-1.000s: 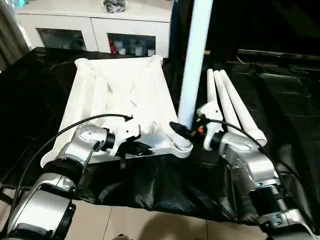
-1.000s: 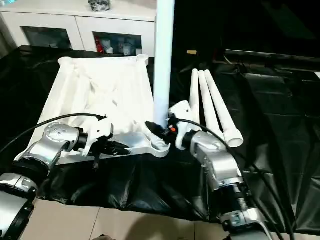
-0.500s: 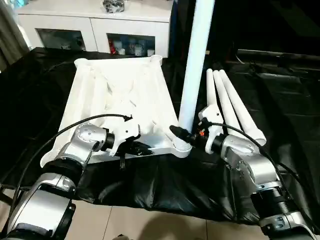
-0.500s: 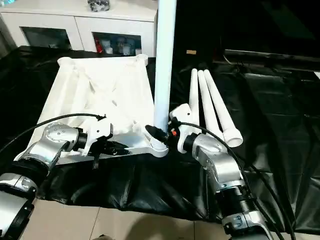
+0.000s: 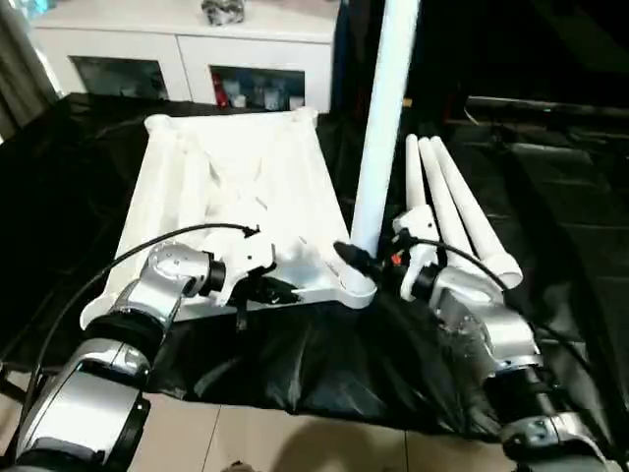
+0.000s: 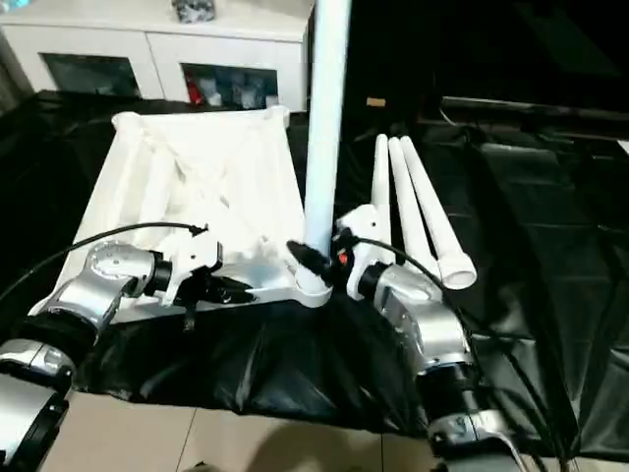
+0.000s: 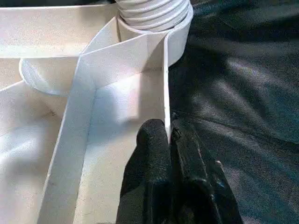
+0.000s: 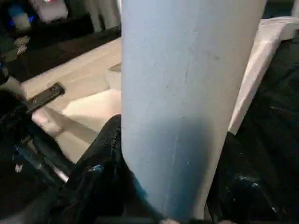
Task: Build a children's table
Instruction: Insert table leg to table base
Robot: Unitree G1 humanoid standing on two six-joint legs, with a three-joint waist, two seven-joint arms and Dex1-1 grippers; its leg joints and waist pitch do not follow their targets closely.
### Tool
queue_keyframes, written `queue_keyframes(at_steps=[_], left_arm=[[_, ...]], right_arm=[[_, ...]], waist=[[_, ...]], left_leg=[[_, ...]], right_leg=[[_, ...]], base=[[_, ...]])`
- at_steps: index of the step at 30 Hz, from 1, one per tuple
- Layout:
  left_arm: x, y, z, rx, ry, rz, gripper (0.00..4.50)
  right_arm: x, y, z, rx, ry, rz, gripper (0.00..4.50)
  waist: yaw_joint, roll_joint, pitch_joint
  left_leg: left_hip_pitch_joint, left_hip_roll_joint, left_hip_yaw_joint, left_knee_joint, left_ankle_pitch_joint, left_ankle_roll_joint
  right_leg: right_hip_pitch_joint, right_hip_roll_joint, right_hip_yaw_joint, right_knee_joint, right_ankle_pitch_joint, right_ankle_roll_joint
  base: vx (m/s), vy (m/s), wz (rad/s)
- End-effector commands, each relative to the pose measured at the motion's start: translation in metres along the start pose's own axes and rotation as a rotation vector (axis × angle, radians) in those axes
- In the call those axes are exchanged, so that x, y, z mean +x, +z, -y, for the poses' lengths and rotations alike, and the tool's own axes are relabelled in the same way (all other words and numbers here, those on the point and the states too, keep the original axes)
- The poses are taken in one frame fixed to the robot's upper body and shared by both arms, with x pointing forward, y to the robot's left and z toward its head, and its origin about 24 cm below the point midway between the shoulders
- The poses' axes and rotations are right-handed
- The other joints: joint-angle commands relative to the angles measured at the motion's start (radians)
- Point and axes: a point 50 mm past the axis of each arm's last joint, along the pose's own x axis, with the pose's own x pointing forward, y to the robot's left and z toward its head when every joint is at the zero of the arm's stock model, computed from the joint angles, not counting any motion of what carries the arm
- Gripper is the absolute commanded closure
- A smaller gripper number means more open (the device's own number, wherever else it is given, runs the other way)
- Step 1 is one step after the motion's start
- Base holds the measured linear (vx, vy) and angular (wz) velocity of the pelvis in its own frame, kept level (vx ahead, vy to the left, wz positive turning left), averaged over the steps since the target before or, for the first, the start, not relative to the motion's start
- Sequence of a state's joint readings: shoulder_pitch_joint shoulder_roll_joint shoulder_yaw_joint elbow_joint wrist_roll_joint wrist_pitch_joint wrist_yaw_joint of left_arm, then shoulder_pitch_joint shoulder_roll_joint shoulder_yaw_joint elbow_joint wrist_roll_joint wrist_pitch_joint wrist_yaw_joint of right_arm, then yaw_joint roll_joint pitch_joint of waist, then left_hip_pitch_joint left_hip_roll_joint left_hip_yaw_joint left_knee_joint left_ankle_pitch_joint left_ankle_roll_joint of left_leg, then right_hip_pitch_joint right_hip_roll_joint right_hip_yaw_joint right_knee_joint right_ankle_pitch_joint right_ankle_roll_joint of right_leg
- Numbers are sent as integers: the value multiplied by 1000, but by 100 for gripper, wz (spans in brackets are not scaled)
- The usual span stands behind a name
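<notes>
The children's table's white tabletop [image 5: 236, 187] lies underside up on the black-covered surface, its ribs and rim showing. One white tube leg [image 5: 383, 118] stands upright in the near right corner socket [image 5: 356, 287]. My right gripper [image 5: 369, 261] is shut on this leg just above the socket; a black finger [image 8: 100, 154] wraps around the tube [image 8: 187, 93]. My left gripper [image 7: 169, 135] is shut on the tabletop's thin near rim [image 7: 165, 84], a short way from that socket. The leg's ribbed end [image 7: 154, 11] sits in the socket.
Three loose white legs [image 5: 452, 211] lie side by side on the black sheet [image 5: 550, 197], right of the tabletop. A white cabinet [image 5: 197, 49] stands behind. Pale floor tiles [image 5: 295, 442] show past the sheet's near edge.
My right forearm has shifted slightly. The leg stays upright in the socket and both grips are unchanged.
</notes>
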State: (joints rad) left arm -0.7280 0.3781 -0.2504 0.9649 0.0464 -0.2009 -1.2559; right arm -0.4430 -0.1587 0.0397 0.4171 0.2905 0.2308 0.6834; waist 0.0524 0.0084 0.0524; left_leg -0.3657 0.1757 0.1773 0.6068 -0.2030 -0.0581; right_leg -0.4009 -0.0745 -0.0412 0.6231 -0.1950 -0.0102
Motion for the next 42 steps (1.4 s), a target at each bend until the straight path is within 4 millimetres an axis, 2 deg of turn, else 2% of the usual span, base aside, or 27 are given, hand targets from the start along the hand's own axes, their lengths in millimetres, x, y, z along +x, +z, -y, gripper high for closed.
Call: queue_keyframes(at_steps=[1, 2, 3, 8, 9, 11, 12, 15, 16, 17, 21, 23, 26, 30, 32, 33, 35, 37, 40, 41, 42], left_arm=[[2, 1, -2, -15, 19, 3, 450], [2, 1, -2, -15, 19, 3, 450], [2, 1, -2, -17, 25, 6, 450], [3, 2, -3, -20, 40, 13, 450], [4, 2, -3, -20, 44, 14, 450], [4, 2, -4, -20, 48, 15, 450], [5, 3, -4, -20, 56, 14, 450], [5, 3, -5, -20, 65, 13, 450], [5, 3, -5, -19, 69, 12, 450], [5, 3, -5, -19, 69, 12, 450], [6, 5, -7, -15, 81, 8, 450], [6, 5, -7, -13, 82, 8, 450], [7, 5, -7, -11, 86, 8, 450], [7, 5, -8, -11, 92, 9, 450], [7, 4, -8, -10, 93, 9, 450], [7, 4, -8, -10, 94, 9, 450], [7, 4, -8, -8, 95, 7, 450], [7, 3, -7, -6, 91, 6, 450], [8, 2, -6, -6, 85, 5, 450], [8, 2, -6, -6, 85, 5, 450], [8, 2, -5, -6, 82, 5, 450]], right_arm=[[-10, -11, 9, 67, -75, 14, 261], [-10, -11, 9, 67, -75, 14, 261], [-13, -17, 10, 98, -87, 28, 261], [-22, -38, 10, 154, -131, 45, 261], [-24, -43, 10, 153, -151, 50, 261], [-25, -46, 10, 147, -169, 59, 261], [-27, -48, 10, 133, -183, 67, 261], [-28, -50, 11, 120, -194, 77, 261], [-31, -49, 11, 105, -212, 93, 261], [-31, -49, 11, 105, -212, 93, 261], [-37, -51, 11, 55, -243, 119, 261], [-37, -51, 10, 35, -246, 115, 261], [-38, -47, 8, 5, -239, 133, 261], [-40, -44, 7, -52, -221, 119, 261], [-39, -45, 5, -73, -203, 98, 261], [-38, -45, 4, -88, -191, 86, 261], [-36, -43, 3, -109, -171, 66, 261], [-35, -42, 3, -123, -144, 43, 261], [-31, -38, 2, -138, -86, 7, 261], [-31, -38, 2, -138, -86, 7, 261], [-27, -37, 0, -144, -41, -16, 261]], waist=[[-4, 2, -53], [-3, 2, -54], [-1, 6, -55], [1, 8, -56], [2, 14, -55], [0, 11, -53], [0, 14, -52], [-2, 13, -50], [-1, 24, -49], [-2, 19, -48], [0, 20, -49], [-1, 21, -50], [0, 15, -50], [2, 14, -49], [1, 14, -49], [1, 11, -48], [1, 11, -47], [-1, 4, -46], [-2, 5, -45], [-5, -3, -44], [-4, 1, -44]], left_leg=[[12, 55, -19, -93, -270, -8], [13, 55, -18, -92, -267, -6], [14, 54, -17, -91, -264, -4], [13, 55, -16, -95, -254, 1], [15, 55, -17, -96, -263, -1], [16, 57, -18, -98, -286, -6], [16, 57, -19, -99, -295, -8], [21, 57, -20, -103, -335, -11], [23, 57, -22, -104, -347, -15], [22, 57, -20, -104, -354, -15], [24, 58, -20, -105, -359, -12], [18, 58, -21, -107, -344, -10], [19, 58, -19, -105, -333, 1], [19, 59, -17, -106, -317, 10], [14, 58, -19, -107, -311, 10], [14, 58, -20, -108, -310, 11], [13, 59, -21, -109, -317, 10], [13, 59, -20, -108, -319, 12], [12, 59, -22, -109, -321, 14], [12, 59, -21, -108, -325, 16], [11, 58, -23, -108, -321, 17]], right_leg=[[37, -76, 48, -94, -299, -212], [37, -76, 49, -95, -292, -213], [36, -78, 50, -94, -280, -218], [40, -76, 47, -94, -253, -227], [38, -77, 46, -96, -265, -227], [37, -78, 46, -99, -292, -222], [37, -78, 46, -100, -301, -222], [32, -78, 46, -107, -358, -208], [30, -80, 46, -109, -375, -203], [29, -78, 46, -113, -382, -199], [28, -78, 48, -113, -361, -204], [33, -79, 47, -110, -349, -207], [31, -80, 49, -112, -355, -205], [31, -80, 50, -113, -354, -203], [34, -80, 49, -113, -366, -196], [34, -81, 48, -113, -379, -190], [34, -81, 49, -115, -399, -183], [33, -81, 49, -117, -417, -176], [33, -83, 49, -119, -441, -168], [31, -81, 49, -120, -448, -167], [32, -83, 49, -119, -454, -166]], base=[[0, 0, 0], [0, 0, 0], [0, 0, 0], [0, 0, 0], [0, 0, 0], [0, 0, 0], [0, 0, 0], [0, 0, 0], [0, 0, 0], [0, 0, 0], [0, 0, 0], [0, 0, 0], [0, 0, 0], [0, 0, 0], [0, 0, 0], [0, 0, 0], [0, 0, 0], [0, 0, 0], [0, 0, 0], [0, 0, 0], [0, 0, 0]])
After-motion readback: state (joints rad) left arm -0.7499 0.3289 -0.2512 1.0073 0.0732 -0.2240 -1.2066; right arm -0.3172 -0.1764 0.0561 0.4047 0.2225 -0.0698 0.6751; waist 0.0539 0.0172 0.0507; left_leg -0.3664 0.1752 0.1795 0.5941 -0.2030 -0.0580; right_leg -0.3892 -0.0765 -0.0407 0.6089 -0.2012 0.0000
